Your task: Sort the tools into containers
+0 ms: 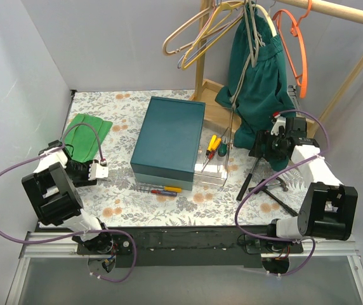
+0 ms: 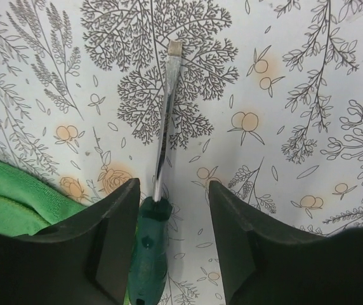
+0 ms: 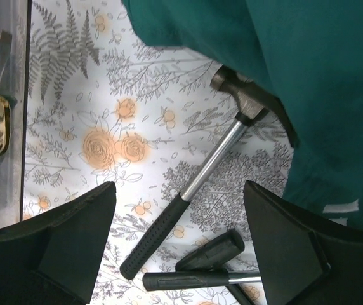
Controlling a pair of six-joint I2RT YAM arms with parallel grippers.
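Observation:
My left gripper (image 2: 172,210) is open low over the table. A green-handled screwdriver (image 2: 146,254) lies between its fingers, close against the left finger (image 2: 108,235), with its metal shaft (image 2: 167,114) pointing away. In the top view this gripper (image 1: 101,169) is left of the dark teal box (image 1: 169,136). A clear tray (image 1: 216,173) at the box's right holds yellow, red and green screwdrivers (image 1: 214,145). My right gripper (image 3: 178,216) is open above a hammer (image 3: 194,190) with a black grip, and it also shows in the top view (image 1: 262,145).
Two loose screwdrivers (image 1: 165,190) lie in front of the box. More black-handled tools (image 3: 213,267) lie beside the hammer. A green cloth (image 1: 86,130) is at the left. A teal garment (image 1: 257,70) and hangers (image 1: 200,32) hang over the wooden rack base (image 1: 214,108).

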